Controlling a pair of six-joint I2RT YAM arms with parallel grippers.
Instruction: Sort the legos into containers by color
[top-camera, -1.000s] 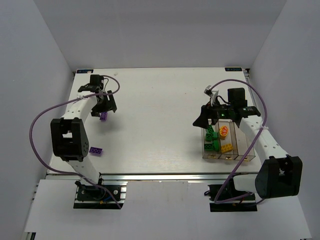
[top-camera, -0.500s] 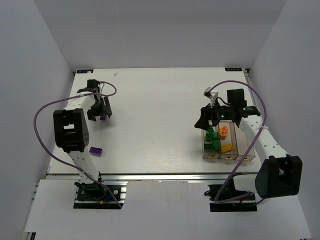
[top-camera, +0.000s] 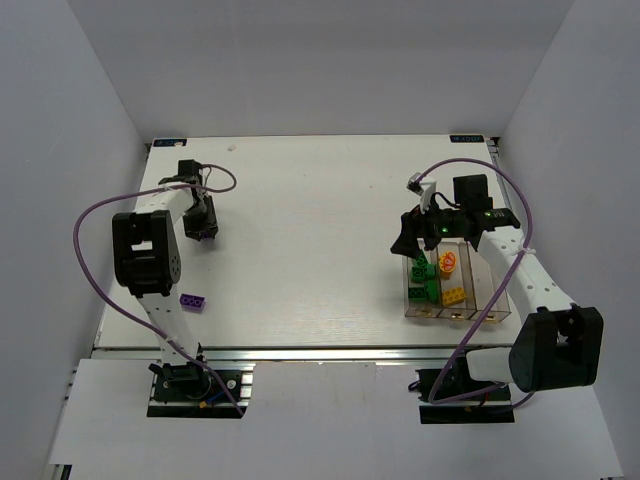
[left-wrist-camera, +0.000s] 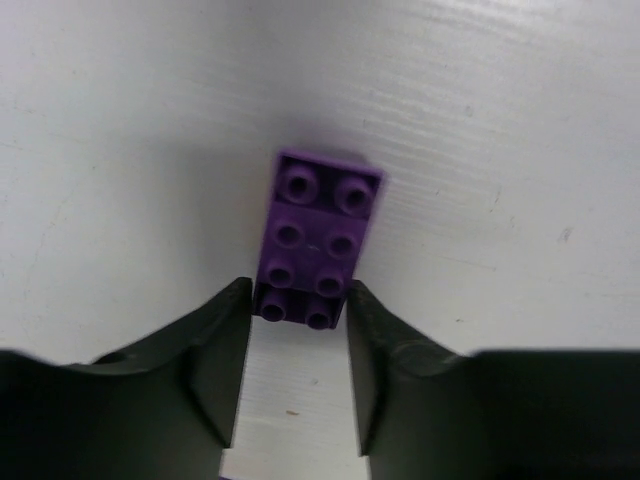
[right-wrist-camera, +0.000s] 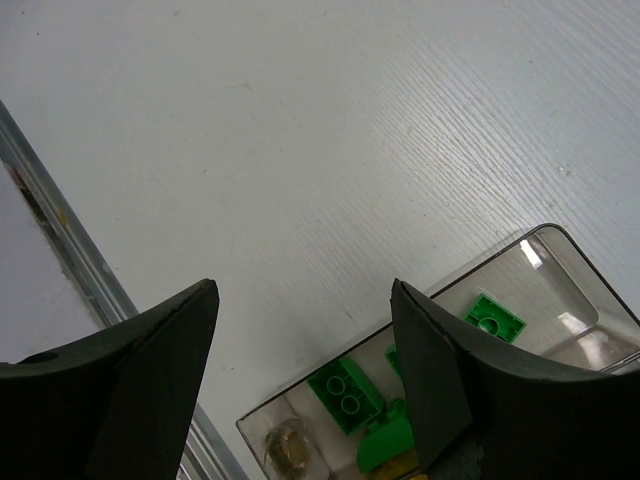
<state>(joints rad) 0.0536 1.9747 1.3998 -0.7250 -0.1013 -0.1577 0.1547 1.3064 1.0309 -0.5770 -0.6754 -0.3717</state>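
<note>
the left gripper (top-camera: 202, 226), upper left in the top view, has its fingers close on both sides of only the near end of the purple brick (left-wrist-camera: 318, 235) lying on the table (left-wrist-camera: 500, 120), maybe touching already, so this shallow hold could let it twist out.

The left arm (top-camera: 163, 203) and right arm (top-camera: 535, 285) have white link shells with bulky black joint housings (top-camera: 145, 255) on black bases (top-camera: 185, 385). A purple cable (top-camera: 85, 230) loops loosely along each arm. The left tool (left-wrist-camera: 298, 330) and right tool (right-wrist-camera: 305, 340) have broad, matt black fingers (left-wrist-camera: 215, 370) tapering to blunt tips.
</note>
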